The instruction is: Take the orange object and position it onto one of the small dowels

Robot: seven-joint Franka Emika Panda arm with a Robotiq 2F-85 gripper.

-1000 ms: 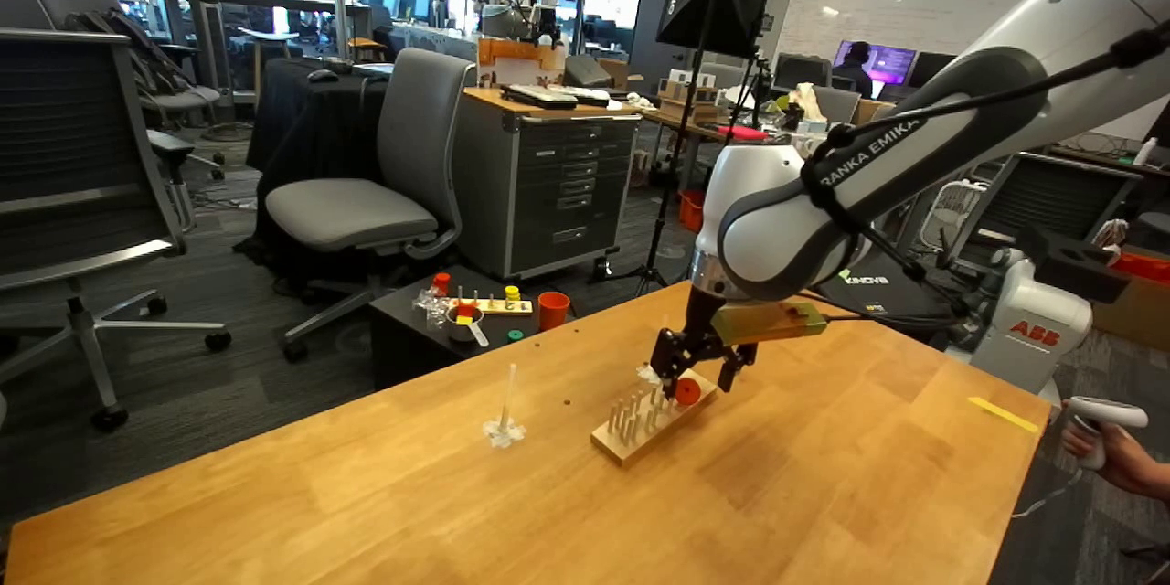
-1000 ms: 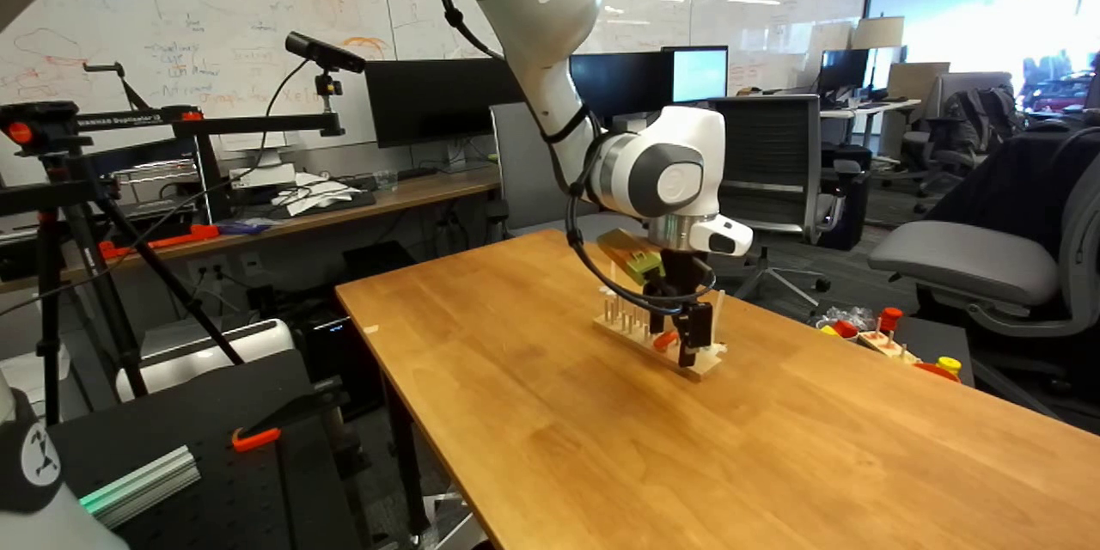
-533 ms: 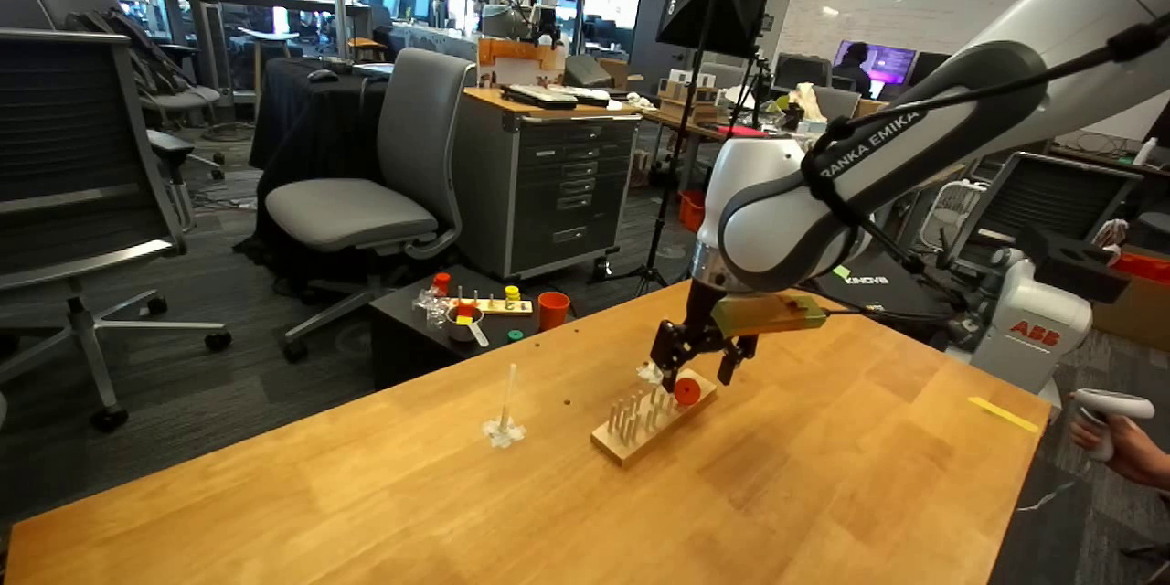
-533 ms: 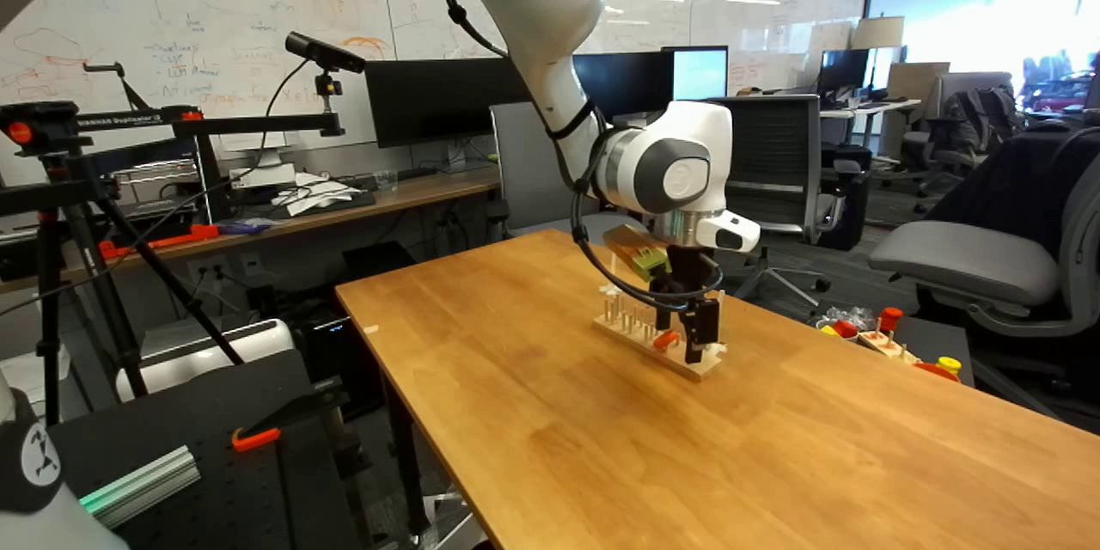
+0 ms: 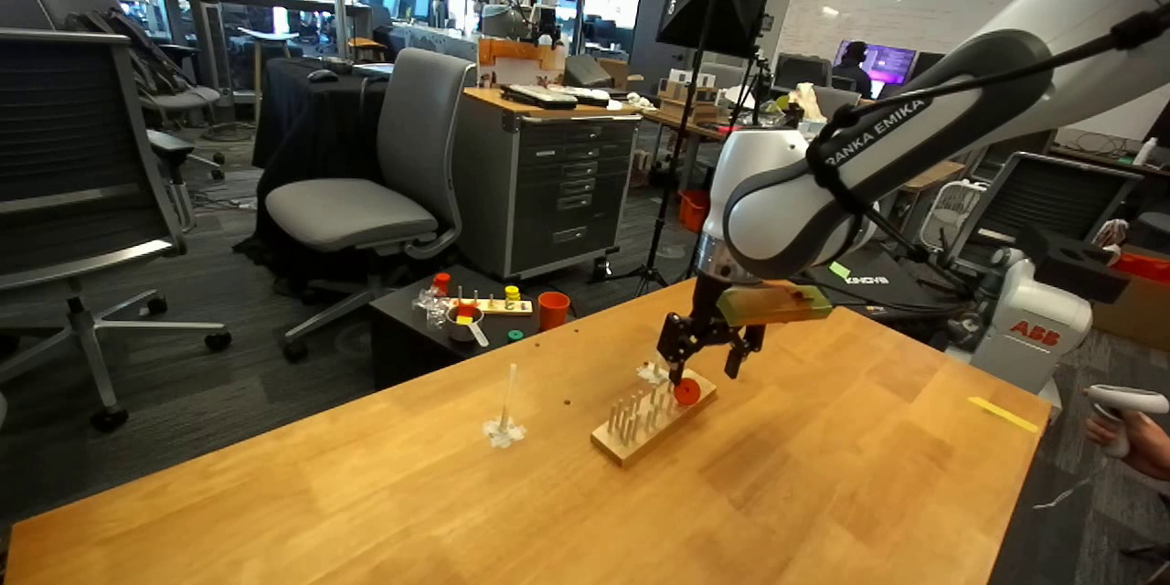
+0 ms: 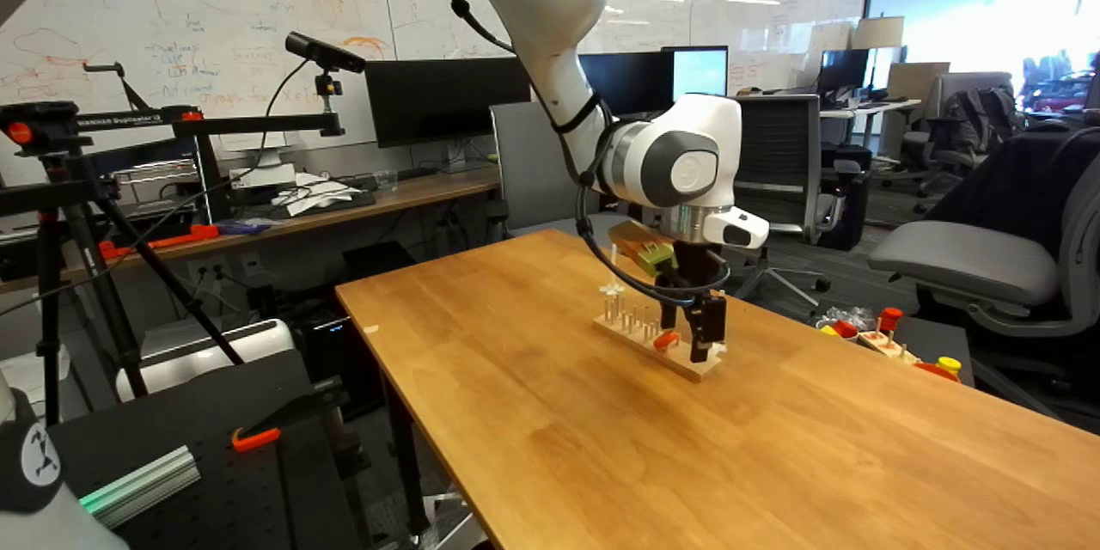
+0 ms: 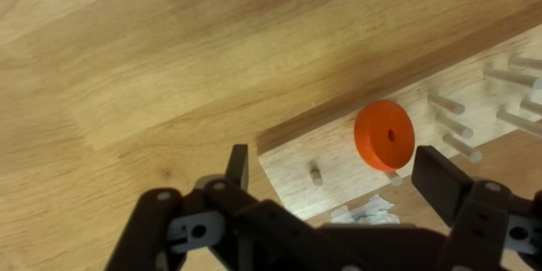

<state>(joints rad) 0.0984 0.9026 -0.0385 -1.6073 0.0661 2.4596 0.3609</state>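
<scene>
The orange object (image 7: 386,135) is a small thick disc with a central hole. It sits tilted on the light-wood block (image 7: 292,165), and no peg shows through its hole. A peg (image 7: 394,178) peeks out at its lower edge; whether they touch I cannot tell. The small dowels (image 7: 455,126) stand on the block, with a lone short one (image 7: 316,178) near the end. The disc shows in both exterior views (image 5: 687,392) (image 6: 664,340). My gripper (image 7: 333,147) is open and empty above the block, its right finger close beside the disc in the wrist view.
A taller thin rod (image 5: 508,398) stands on a taped base on the table. Another taped patch (image 7: 366,211) lies beside the block. A low black side table holds an orange cup (image 5: 553,311) and another peg board (image 5: 503,304).
My open gripper has risen slightly and barely shifted sideways in both exterior views. The orange disc and the block stay where they were.
</scene>
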